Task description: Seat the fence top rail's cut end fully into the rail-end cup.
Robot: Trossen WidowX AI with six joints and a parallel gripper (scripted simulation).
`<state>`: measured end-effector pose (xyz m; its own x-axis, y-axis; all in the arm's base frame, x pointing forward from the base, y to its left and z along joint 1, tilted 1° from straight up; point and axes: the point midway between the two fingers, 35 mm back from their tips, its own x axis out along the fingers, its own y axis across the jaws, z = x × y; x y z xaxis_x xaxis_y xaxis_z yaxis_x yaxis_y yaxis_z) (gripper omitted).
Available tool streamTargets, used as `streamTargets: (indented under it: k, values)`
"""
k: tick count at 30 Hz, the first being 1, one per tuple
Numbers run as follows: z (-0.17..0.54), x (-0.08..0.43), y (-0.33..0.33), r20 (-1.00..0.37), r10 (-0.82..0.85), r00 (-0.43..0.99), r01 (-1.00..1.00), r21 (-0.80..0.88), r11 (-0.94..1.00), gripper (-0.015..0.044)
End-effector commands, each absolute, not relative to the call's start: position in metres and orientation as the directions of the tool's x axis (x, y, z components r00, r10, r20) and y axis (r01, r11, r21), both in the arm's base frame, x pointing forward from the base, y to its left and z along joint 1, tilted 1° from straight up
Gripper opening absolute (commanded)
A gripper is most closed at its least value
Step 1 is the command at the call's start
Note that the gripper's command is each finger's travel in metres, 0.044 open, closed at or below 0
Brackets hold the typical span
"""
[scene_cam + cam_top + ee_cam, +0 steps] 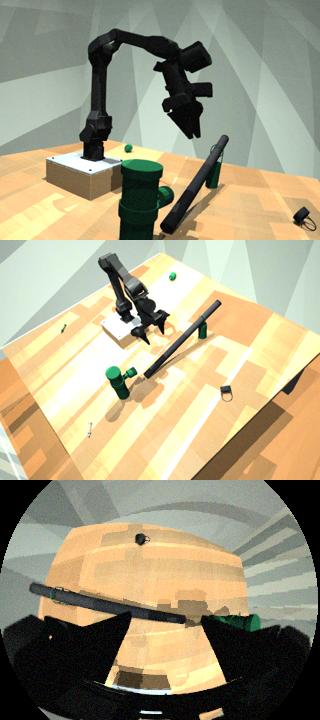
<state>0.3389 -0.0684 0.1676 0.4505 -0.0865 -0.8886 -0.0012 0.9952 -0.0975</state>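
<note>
Gripper [153, 333] hangs above the table w/ jaws wide apart, nothing between them, well clear of rail [180, 339]. Rail runs through loop cap [201, 316] on the small post; cut end [147, 374] lies low on the table, just short of rail-end cup [131, 372] on big post [116, 381]. Band sits near post cap. Judgement: regrasp rail near the cut end, lift to cup height, align axis w/ cup mouth, push straight in w/o dragging the band down, then release.

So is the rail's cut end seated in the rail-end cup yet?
No: in the top view the rail's low end rests on the table short of the rail-end cup, with a gap between them.
</note>
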Motion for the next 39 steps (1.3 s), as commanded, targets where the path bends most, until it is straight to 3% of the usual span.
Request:
streamTargets:
  k: [1, 8, 13, 39]
  values:
    - [0.143, 0.347, -0.066, -0.944, -0.060, 0.323, -0.375, -0.187, 0.908, 0.0440]
    - [0.108, 0.356, -0.062, -0.993, -0.019, 0.115, -0.895, -0.112, 0.433, 0.0440]
    - [0.090, 0.358, -0.060, -1.000, -0.001, 0.012, -0.993, -0.012, 0.114, 0.0440]
    - [0.076, 0.359, -0.060, -1.000, 0.000, 0.009, -0.995, -0.009, 0.099, 0.0440]
